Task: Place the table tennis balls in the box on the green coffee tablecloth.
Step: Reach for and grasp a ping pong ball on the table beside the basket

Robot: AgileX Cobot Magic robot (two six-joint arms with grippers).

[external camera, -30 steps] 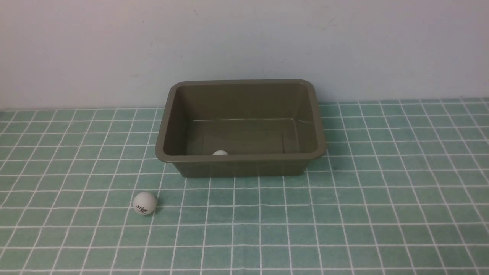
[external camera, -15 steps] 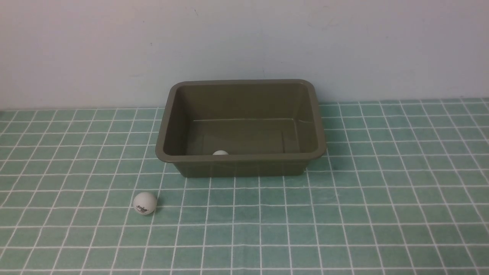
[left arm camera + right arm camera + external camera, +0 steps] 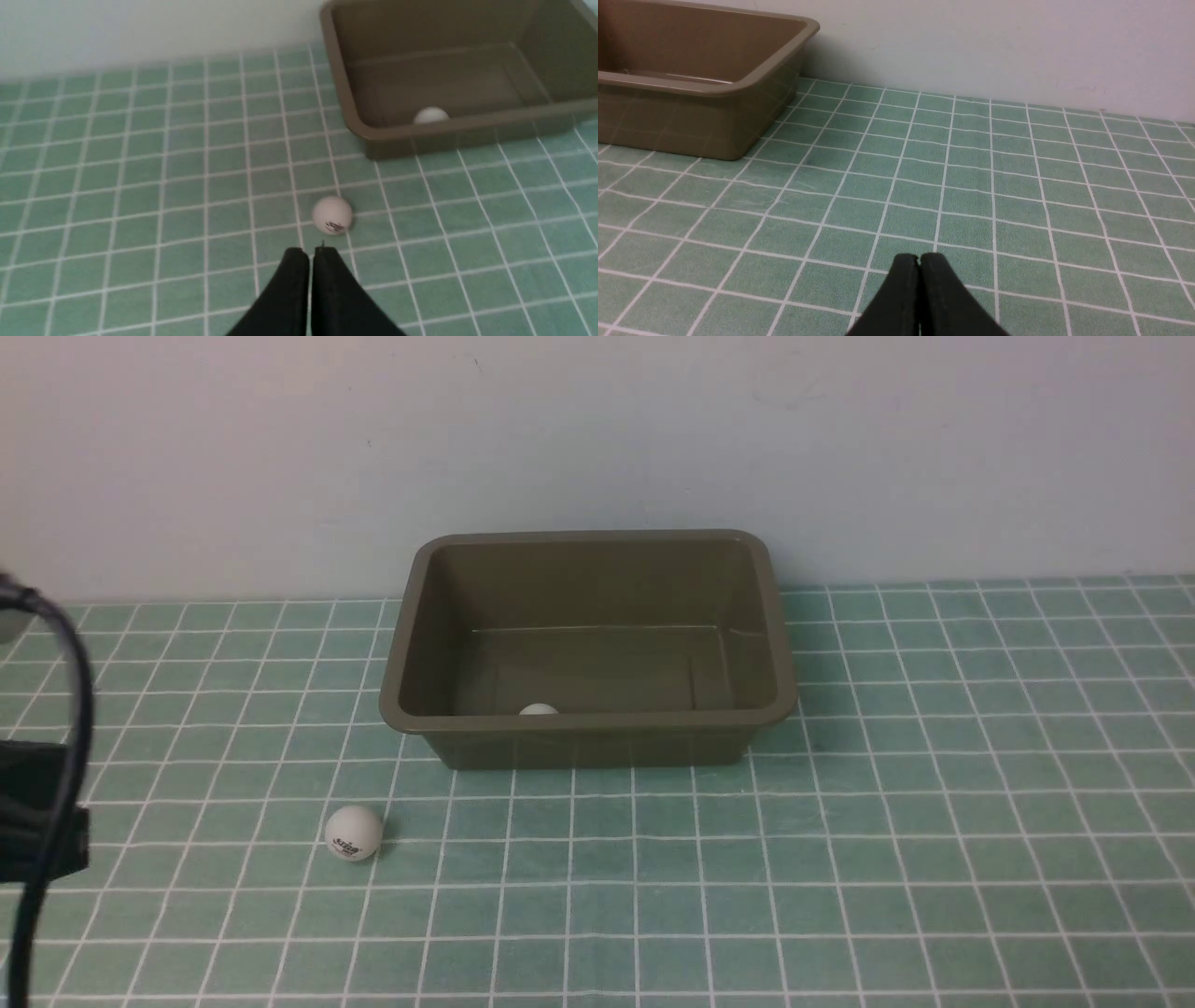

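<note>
The olive-brown box (image 3: pixel 588 728) stands on the green checked tablecloth (image 3: pixel 840 859) against the back wall. One white ball (image 3: pixel 538 710) lies inside it by the near wall; it also shows in the left wrist view (image 3: pixel 430 115). The logo ball (image 3: pixel 354 833) lies on the cloth in front of the box's left corner. In the left wrist view my left gripper (image 3: pixel 311 252) is shut and empty, a short way back from that ball (image 3: pixel 332 214). My right gripper (image 3: pixel 919 258) is shut and empty over bare cloth, to the right of the box (image 3: pixel 714 84).
A pale wall (image 3: pixel 597 439) runs right behind the box. Part of my left arm and its black cable (image 3: pixel 56 747) show at the left edge of the front view.
My left arm and its cable have come into the front view at the left edge. The balls and the box have not moved.
</note>
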